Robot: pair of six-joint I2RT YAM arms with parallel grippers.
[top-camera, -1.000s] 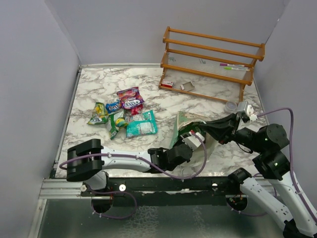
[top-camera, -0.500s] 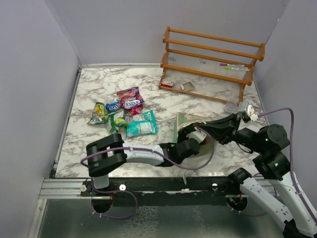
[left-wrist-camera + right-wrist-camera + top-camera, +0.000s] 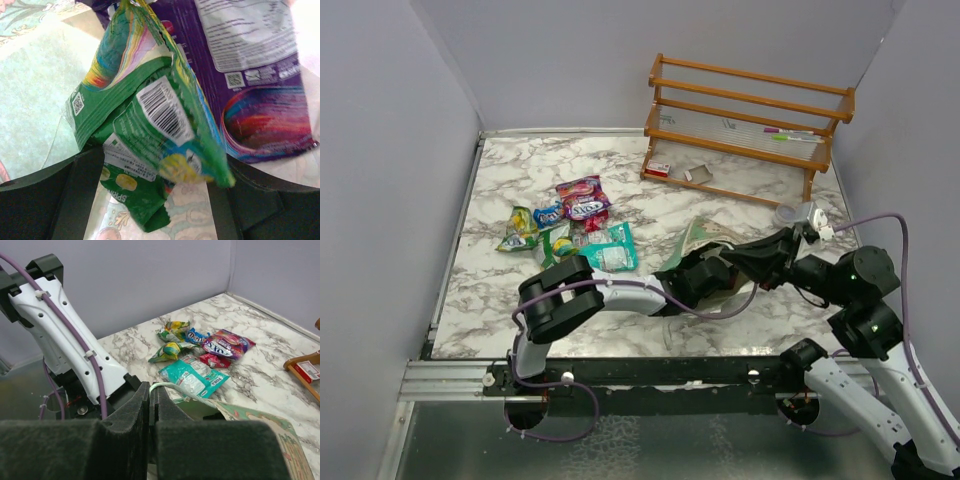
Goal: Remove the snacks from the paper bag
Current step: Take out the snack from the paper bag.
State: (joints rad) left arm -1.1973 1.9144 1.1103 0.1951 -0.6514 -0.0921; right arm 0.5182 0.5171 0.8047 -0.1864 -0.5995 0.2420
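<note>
Your right end effector (image 3: pixel 151 390) has its fingers pressed together on the thin white string handle (image 3: pixel 167 386) of the paper bag (image 3: pixel 702 236). It seems to be holding that handle up so the mouth gapes toward the left arm; if it lets go, the wall will likely sag shut. The bag lies on its side near the middle of the bench (image 3: pixel 520 170), mouth facing left.

Your left end effector (image 3: pixel 155 200) is inside the bag, its two fingers standing on either side of a crumpled green packet (image 3: pixel 150 115). The packet fills the gap between them, but you cannot tell from the wrist view whether they are biting on it or only straddling it. A purple packet (image 3: pixel 260 100) lies just behind, touching the green one, so at least two snacks remain inside. It could drag along if you pull without a clean grip.

The other snacks (image 3: pixel 570 225) are already out, heaped on the bench left of the bag, with a teal-white packet (image 3: pixel 610 258) nearest the mouth.

For room, the mouth is narrow, and the left arm's own wrist takes up most of it, so back out along the line you entered on. The bare marble between the heap and the left wall is open. The wooden rack (image 3: pixel 750 110) at the far right is well apart from your path.
</note>
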